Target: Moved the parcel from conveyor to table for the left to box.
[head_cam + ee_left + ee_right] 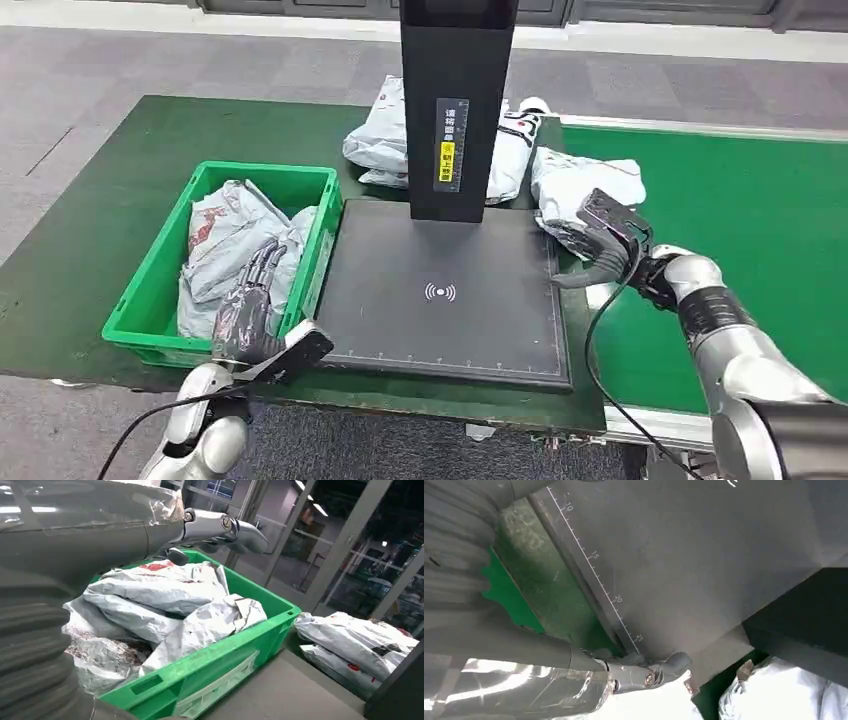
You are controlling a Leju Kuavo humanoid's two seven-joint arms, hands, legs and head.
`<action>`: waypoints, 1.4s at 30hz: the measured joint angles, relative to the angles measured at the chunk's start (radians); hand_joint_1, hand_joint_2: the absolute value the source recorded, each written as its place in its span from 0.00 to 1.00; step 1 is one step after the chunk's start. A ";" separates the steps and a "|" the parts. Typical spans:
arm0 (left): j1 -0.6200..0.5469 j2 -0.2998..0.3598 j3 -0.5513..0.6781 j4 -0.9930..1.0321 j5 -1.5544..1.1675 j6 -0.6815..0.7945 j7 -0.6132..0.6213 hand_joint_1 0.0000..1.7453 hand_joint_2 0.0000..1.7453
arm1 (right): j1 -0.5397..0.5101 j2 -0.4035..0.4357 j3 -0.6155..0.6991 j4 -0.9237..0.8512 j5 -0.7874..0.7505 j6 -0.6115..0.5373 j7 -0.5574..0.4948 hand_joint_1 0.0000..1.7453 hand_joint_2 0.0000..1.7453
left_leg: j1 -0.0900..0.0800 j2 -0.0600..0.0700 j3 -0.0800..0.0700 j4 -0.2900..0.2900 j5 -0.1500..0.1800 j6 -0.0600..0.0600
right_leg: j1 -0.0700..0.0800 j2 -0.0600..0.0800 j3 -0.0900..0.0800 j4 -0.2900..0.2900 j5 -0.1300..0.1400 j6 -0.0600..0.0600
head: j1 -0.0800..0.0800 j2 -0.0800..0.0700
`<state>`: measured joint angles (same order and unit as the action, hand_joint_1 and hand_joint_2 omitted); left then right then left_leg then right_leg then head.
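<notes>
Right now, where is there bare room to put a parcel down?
The dark scanner pad, between the green bin and the conveyor belt, is bare. The bin is stuffed with parcels, and more pile up behind the black post.

Both arms are silver metal built from rounded, jointed segments. The right forearm (712,312) has a ribbed grey band ahead of a smooth silver shell. A black cable (598,330) loops from the right wrist down below the arm; a second black cable (150,420) runs along the left forearm. The left hand (250,305) has dark, glossy, segmented fingers. The right hand (605,240) is dark grey. Wrist views show a grey ribbed cover (30,645) and a thick grey thumb (644,672) with a visible screw.
</notes>
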<state>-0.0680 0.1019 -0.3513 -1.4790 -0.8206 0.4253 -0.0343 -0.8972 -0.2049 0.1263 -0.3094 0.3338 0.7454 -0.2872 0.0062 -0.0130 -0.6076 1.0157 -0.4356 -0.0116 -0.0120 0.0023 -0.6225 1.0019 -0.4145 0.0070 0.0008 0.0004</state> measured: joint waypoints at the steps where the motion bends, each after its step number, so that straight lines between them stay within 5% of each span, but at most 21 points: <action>1: 0.000 0.000 0.000 0.000 0.000 0.000 0.000 0.00 1.00 | 0.000 0.001 0.000 -0.001 0.000 0.000 0.000 0.00 1.00 | 0.000 0.000 0.000 0.000 0.000 0.000 | 0.000 0.000 0.000 0.000 0.000 0.000 | 0.000 0.000; 6: 0.001 0.000 0.000 -0.003 0.000 0.000 0.000 0.00 1.00 | -0.001 0.003 0.001 -0.003 0.000 0.000 0.000 0.02 1.00 | 0.000 0.000 0.000 0.000 0.000 0.000 | 0.000 0.000 0.000 0.000 0.000 0.000 | 0.000 0.000; 7: 0.001 0.000 0.000 -0.004 0.000 0.000 0.000 0.00 1.00 | -0.001 0.003 0.001 -0.003 0.000 0.000 0.000 1.00 1.00 | 0.000 0.000 0.000 0.000 0.000 0.000 | 0.000 0.000 0.000 0.000 0.000 0.000 | 0.000 0.000; 42: 0.016 -0.043 0.029 -0.031 -0.071 -0.022 0.043 0.00 1.00 | -0.031 0.128 0.141 -0.042 -0.041 -0.021 0.018 1.00 1.00 | 0.000 0.000 0.000 0.000 0.001 -0.001 | 0.000 0.001 0.000 0.000 0.000 0.000 | 0.000 0.000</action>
<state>-0.0517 0.0591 -0.3220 -1.5095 -0.8915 0.4036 0.0088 -0.9279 -0.0770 0.2675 -0.3517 0.2930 0.7244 -0.2693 0.0067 -0.0128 -0.6071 1.0157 -0.4348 -0.0126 -0.0115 0.0029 -0.6223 1.0021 -0.4144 0.0069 0.0008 0.0000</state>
